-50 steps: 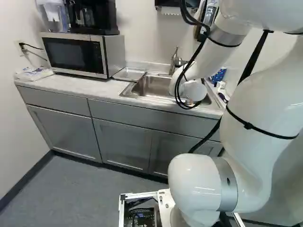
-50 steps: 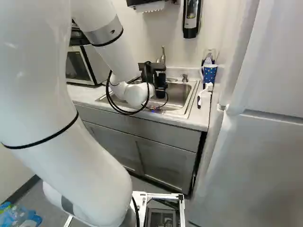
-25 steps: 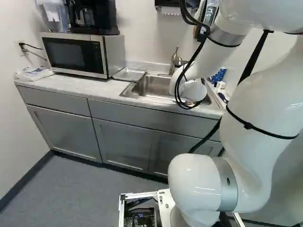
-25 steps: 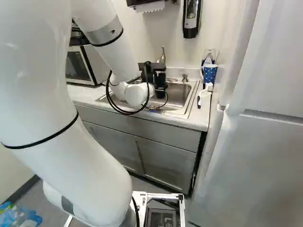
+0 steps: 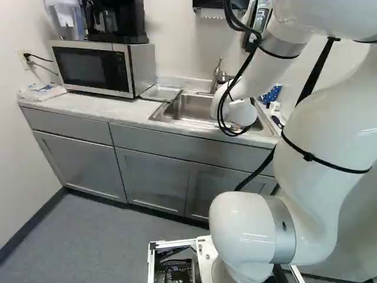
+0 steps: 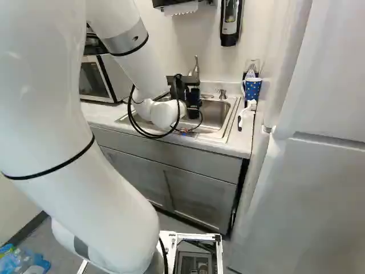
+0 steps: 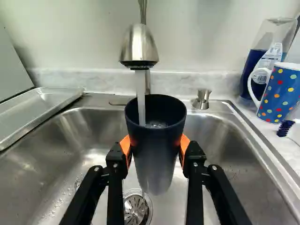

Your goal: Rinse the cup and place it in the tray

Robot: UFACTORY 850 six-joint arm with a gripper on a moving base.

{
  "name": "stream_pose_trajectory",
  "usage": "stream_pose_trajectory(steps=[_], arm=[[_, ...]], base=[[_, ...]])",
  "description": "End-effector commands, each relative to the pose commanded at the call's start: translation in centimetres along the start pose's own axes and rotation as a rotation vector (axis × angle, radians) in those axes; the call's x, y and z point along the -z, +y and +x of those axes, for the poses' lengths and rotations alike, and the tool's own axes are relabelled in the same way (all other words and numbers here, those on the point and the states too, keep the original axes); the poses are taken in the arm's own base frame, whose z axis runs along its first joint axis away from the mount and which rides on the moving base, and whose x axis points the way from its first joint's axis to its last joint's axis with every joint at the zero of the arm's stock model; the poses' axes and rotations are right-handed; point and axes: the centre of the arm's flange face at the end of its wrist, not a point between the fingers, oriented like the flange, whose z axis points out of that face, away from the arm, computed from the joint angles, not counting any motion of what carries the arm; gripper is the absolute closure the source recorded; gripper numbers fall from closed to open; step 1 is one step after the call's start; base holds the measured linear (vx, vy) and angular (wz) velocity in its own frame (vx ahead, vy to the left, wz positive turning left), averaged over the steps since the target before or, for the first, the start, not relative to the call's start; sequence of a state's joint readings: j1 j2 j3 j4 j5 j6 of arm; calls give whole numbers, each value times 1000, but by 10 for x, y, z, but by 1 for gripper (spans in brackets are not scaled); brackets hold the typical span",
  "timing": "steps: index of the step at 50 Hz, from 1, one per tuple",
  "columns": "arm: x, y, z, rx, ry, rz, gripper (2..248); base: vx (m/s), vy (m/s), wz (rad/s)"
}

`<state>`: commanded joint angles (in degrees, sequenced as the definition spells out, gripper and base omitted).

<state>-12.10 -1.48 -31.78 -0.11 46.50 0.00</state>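
My hand point(image 6: 183, 90) reaches out over the sink point(image 5: 194, 109), and in the wrist view its two fingers are clamped on the dark cup point(image 7: 157, 164), one orange pad point(image 7: 125, 146) pressed to each side of it, so the hand point(image 7: 156, 145) has the cup squarely between its fingertips. I have the cup mouth up, roughly upright, inside the sink's outline and close to the round drain point(image 7: 136, 208). The faucet point(image 7: 139, 44) stands ahead of my fingers, and a stream of water point(image 7: 140, 93) drops from its spout straight into the cup's open mouth. Drops dot the basin's steel near the drain. The tray point(image 5: 161, 92) is a shallow metal one, lying on the bench point(image 5: 88, 107) between the microwave point(image 5: 94, 68) and the sink, right at the sink's edge; whether it touches the rim I cannot tell. A small metal knob point(image 7: 202, 99) stands at the back of the sink near the faucet. On the far side of the sink from the tray, a blue dotted mug point(image 7: 281, 93) stands on the bench with a clear bottle point(image 7: 262, 51) behind it, and a white brush point(image 6: 247, 113) with dark bristles lies close by the mug. The fridge point(image 6: 308, 188) fills the right of the right base view.
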Motion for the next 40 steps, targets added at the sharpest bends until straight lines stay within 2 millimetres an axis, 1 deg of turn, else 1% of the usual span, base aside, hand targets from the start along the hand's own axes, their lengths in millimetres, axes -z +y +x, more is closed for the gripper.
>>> stream_pose_trajectory(steps=[40], arm=[[1, -2, 0, 1, 0, 4, 130]], base=[[0, 0, 0]])
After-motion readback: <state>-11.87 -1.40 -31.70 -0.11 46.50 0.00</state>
